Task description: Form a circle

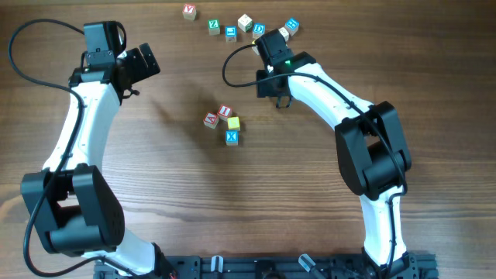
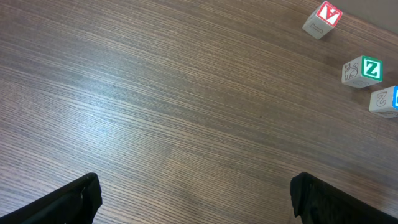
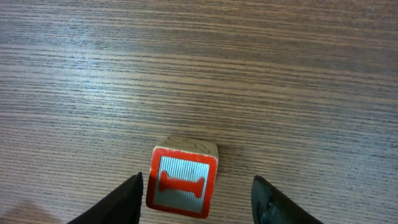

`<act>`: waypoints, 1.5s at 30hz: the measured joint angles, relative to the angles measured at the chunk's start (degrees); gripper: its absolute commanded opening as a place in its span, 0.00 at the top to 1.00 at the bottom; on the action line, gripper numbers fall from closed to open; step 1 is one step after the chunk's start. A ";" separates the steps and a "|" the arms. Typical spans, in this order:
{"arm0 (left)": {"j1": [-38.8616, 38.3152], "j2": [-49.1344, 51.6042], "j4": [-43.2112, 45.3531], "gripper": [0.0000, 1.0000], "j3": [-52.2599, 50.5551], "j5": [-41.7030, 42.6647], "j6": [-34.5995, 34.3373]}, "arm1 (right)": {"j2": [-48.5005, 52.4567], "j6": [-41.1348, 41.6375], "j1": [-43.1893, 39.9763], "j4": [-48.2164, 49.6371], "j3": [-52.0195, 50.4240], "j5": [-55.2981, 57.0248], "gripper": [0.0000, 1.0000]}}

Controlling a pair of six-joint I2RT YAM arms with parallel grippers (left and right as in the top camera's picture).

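Ring of cubes (image 1: 225, 122) lies near the middle of the wooden surface (image 1: 155, 178), a little above centre frame in the overhead view. Four cubes can be counted there: two red-lettered ones at the upper left and top, a yellow cube (image 1: 233, 123) at the right, and a blue X cube (image 1: 231, 137) at the bottom. They sit close together, more an arc than a closed loop, with the gap facing lower left. Both arms are well apart from it. Right pincer (image 1: 270, 43) is in the upper middle of frame, beside the loose cubes strung along the top edge. In its wrist view the fingers stand apart with a red-faced cube (image 3: 182, 185) on the surface between them, marked with a red bar like an I on its side. That cube is just beside the frame-left finger (image 3: 121, 202), with a clear gap to the other, so it is not clamped; from overhead it is hidden. Left pincer (image 1: 139, 63) is at upper left, spread wide, with only wood grain between its tips. Loose cubes along the top, left to right: red Y cube (image 1: 189, 11), green Z cube (image 1: 214, 25), blue cube (image 1: 231, 32), plain cube (image 1: 245, 22), blue D cube (image 1: 259, 29), and another blue-faced cube (image 1: 291, 25) just right of the right pincer.
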 measured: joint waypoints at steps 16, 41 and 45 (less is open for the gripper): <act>0.00 0.00 0.00 0.00 0.00 0.00 0.00 | 0.00 -1.36 0.00 0.22 0.00 -0.13 0.54; 0.00 0.00 0.00 0.00 0.00 -0.02 -0.02 | 0.00 -5.62 0.00 1.25 0.00 -0.13 0.64; 0.00 0.00 0.00 0.00 0.00 -0.02 0.00 | 0.00 -6.03 0.00 1.27 0.00 -0.13 0.69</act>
